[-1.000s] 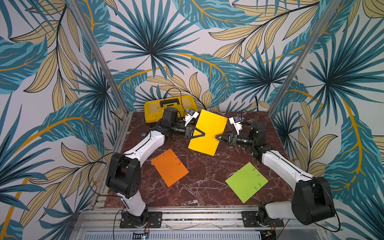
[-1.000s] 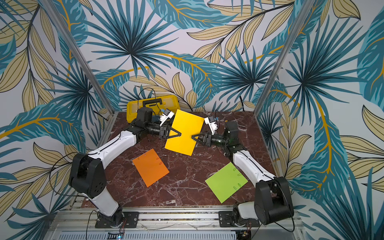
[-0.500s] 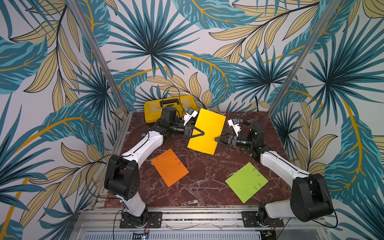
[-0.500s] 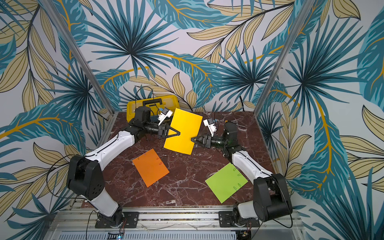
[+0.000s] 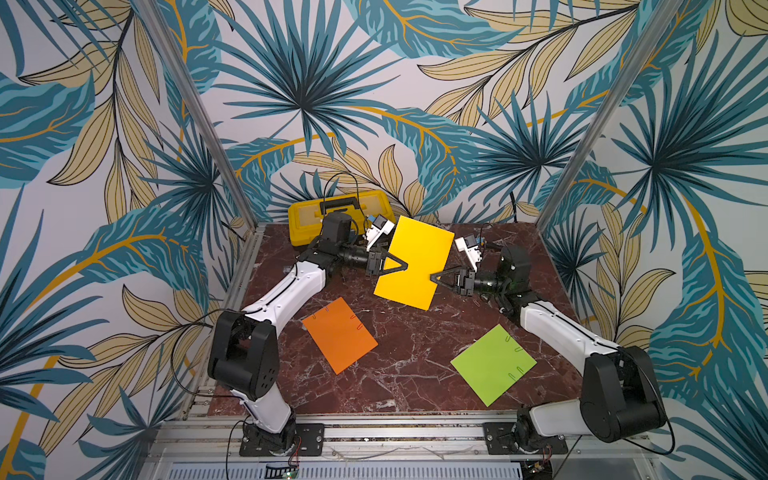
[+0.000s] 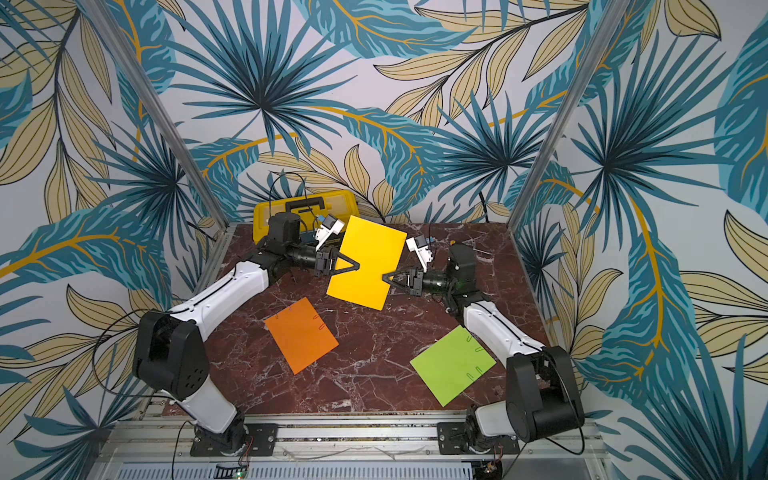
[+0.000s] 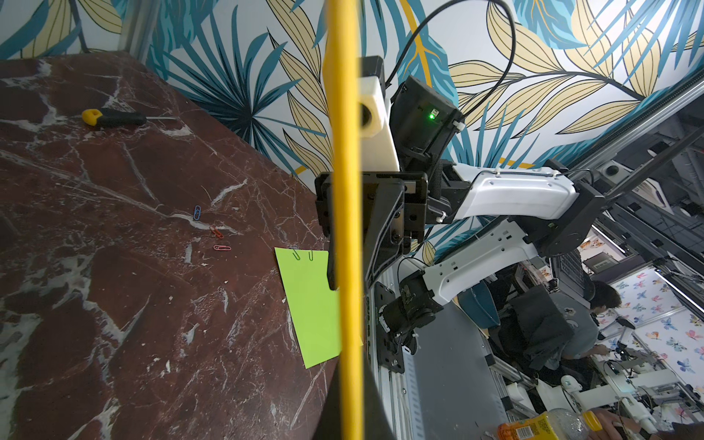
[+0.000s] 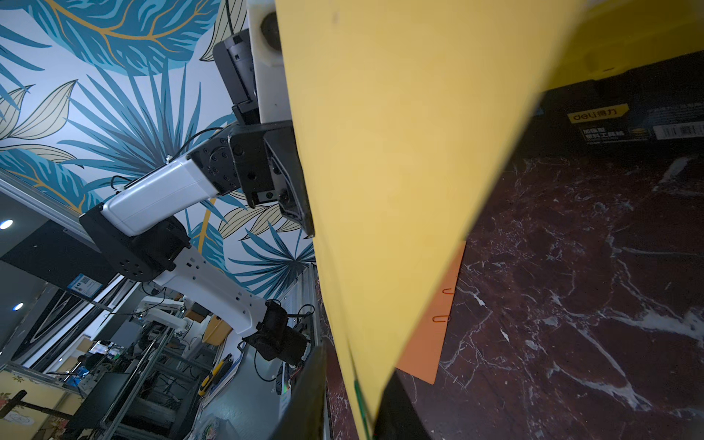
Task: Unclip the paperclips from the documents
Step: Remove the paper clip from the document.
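Note:
The yellow document (image 5: 415, 257) (image 6: 365, 257) hangs upright above the table. My left gripper (image 5: 405, 266) (image 7: 348, 396) is shut on one side edge of it. At the opposite edge, my right gripper (image 5: 432, 276) (image 8: 358, 365) straddles a green paperclip (image 8: 360, 400). One finger is against the sheet and the other a sliver off. The orange document (image 5: 338, 334) lies flat, with red paperclips (image 8: 440, 318) on its edge. So does the lime document (image 5: 493, 363), with green paperclips (image 7: 296, 254).
A yellow-and-black toolbox (image 5: 332, 212) stands at the back left, behind my left arm. A yellow-handled screwdriver (image 7: 110, 117) lies at the back right. Loose blue (image 7: 197, 212) and red (image 7: 222, 248) paperclips lie on the marble near the lime sheet.
My right gripper's jaws have narrowed around the yellow sheet's edge and shifted slightly at the same height. The left gripper and the sheet have barely moved.

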Controlling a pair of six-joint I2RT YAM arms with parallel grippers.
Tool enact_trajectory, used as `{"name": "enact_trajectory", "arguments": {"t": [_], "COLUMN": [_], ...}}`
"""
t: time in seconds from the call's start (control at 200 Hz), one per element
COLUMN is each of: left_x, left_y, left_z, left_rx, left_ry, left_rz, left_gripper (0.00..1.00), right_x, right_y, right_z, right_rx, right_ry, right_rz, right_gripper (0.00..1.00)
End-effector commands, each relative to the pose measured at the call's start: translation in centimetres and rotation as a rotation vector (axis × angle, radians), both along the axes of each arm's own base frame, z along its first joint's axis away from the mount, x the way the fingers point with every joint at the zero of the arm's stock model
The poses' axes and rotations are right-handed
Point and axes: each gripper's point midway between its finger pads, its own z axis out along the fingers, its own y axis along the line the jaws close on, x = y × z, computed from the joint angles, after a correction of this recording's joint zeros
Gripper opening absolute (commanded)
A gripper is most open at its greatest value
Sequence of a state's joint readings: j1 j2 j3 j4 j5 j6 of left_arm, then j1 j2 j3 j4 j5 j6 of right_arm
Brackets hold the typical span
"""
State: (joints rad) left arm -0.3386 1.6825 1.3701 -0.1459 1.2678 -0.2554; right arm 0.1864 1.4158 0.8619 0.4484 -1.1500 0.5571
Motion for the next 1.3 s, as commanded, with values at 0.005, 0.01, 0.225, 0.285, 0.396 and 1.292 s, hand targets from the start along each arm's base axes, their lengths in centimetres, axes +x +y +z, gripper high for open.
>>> {"name": "enact_trajectory", "arguments": {"t": [0.005, 0.01, 0.225, 0.285, 0.396, 1.292], "left_x": [-0.45, -0.42, -0.46, -0.42, -0.39, -0.17], "left_y": [0.6, 0.62, 0.88, 0.99, 1.07, 1.43], "left_z": [1.08, 1.11, 0.82, 0.8, 0.87, 0.83], "left_rx": [-0.015, -0.015, -0.012, -0.011, -0.011, -0.01], "left_ry": [-0.055, -0.056, -0.051, -0.054, -0.056, -0.057], "left_rz": [0.006, 0.007, 0.013, 0.017, 0.021, 0.03], "left_gripper": [0.0, 0.0, 0.0, 0.0, 0.0, 0.0], "right_x": [-0.4, -0.37, -0.35, -0.29, -0.33, -0.39], "right_y": [-0.04, -0.08, -0.08, -0.07, -0.06, -0.12], "right_z": [-0.63, -0.62, -0.75, -0.76, -0.82, -1.25], "right_rx": [0.0, 0.0, -0.004, -0.004, -0.004, -0.023], "right_ry": [0.004, 0.005, 0.006, 0.009, 0.009, 0.02], "right_rz": [0.018, 0.017, 0.014, 0.014, 0.017, 0.02], "right_gripper": [0.21, 0.21, 0.15, 0.14, 0.12, 0.02]}}
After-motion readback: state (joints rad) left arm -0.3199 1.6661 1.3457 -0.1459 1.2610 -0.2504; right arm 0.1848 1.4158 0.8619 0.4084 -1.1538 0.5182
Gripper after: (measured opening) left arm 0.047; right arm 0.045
